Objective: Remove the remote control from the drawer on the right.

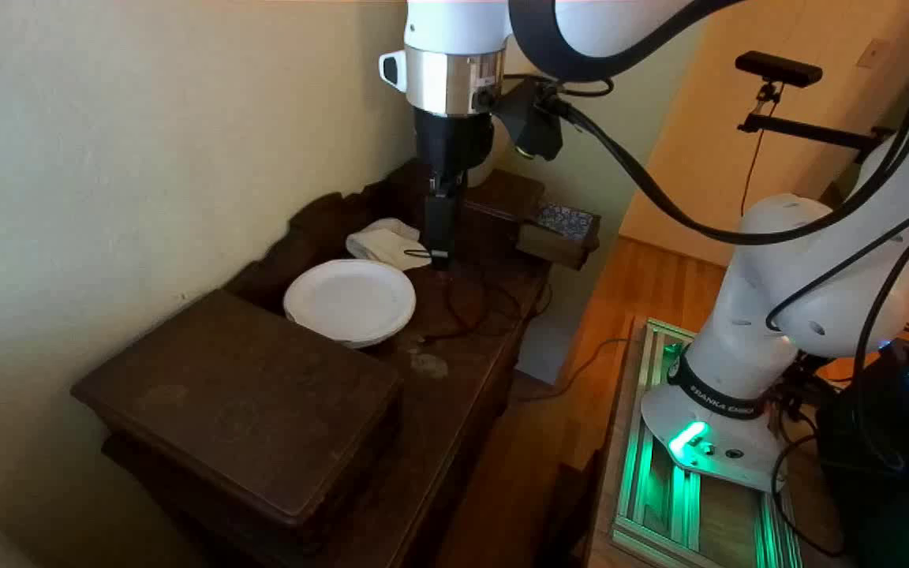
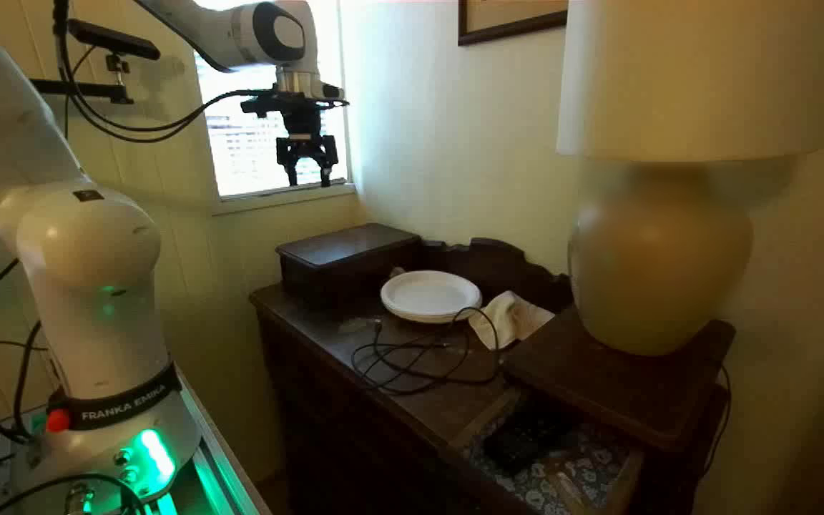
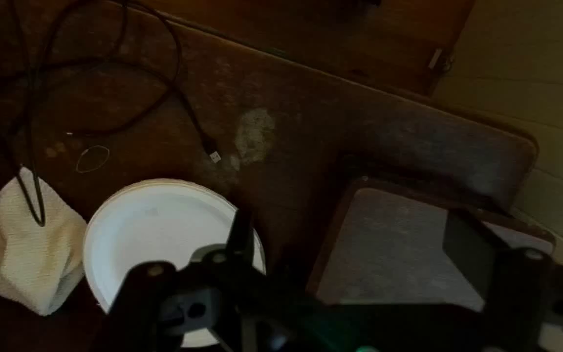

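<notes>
While the drawer [image 1: 551,243] stands pulled out of a small box [image 2: 619,390] under the lamp [image 2: 659,265], the remote [image 2: 523,436], a dark shape in an exterior view, lies inside it on the flowered lining [image 2: 541,493]. Its long axis seems to slant from lower left to upper right there, roughly along the way the drawer slides; which end is its head I cannot tell, since the upper part sinks into shade. The drawer itself points away from the wall [image 2: 455,143], jutting over the front edge of the table [image 1: 443,402]. Both exterior views show the drawer, but not both show the remote. Fingers [image 3: 240,234] down and spread apart, the gripper [image 2: 309,180] hangs well away from the drawer; in an exterior view it stands side-on, which hides the gap. The wrist view shows that gap plainly, a finger in front of the plates [image 3: 149,230] and its mate in front of a second box [image 3: 389,244]. It also gives the cable [image 3: 207,142] with its bright plug [image 3: 215,156] and a thin loop [image 3: 97,147] near the cloth [image 3: 42,244], while the window [image 2: 240,143] behind the gripper appears only in an exterior view
</notes>
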### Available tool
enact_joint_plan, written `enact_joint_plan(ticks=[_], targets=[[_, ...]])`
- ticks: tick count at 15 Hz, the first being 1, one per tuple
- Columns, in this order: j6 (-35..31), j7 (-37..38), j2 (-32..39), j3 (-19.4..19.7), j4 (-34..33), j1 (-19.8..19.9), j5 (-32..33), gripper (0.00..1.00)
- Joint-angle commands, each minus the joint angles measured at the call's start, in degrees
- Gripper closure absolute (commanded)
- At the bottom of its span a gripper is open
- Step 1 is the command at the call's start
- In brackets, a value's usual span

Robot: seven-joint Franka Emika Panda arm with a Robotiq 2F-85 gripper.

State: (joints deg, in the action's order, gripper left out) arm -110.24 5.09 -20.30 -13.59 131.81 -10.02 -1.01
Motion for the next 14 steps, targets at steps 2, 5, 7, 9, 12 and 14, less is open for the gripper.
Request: enact_joint_plan(ticks=[2,5,7,9,12,14], targets=[[0.1,0.1,0.1,0.4,-0.1,-0.5,0.2,0.00],[0.1,0.1,0.1,0.4,-0.1,-0.5,0.2,0.00],[0.1,0.1,0.1,0.4,-0.1,-0.5,0.2,0.00],[-1.5,0.4,-1.7,0.5,2.4,-0.2,1.3,0.00],[-8.0,-1.4,-7.6,1.5,11.7,-0.7,0.7,0.00],[-13.1,-1.7,-11.4,2.0,18.5,-0.6,1.4,0.00]])
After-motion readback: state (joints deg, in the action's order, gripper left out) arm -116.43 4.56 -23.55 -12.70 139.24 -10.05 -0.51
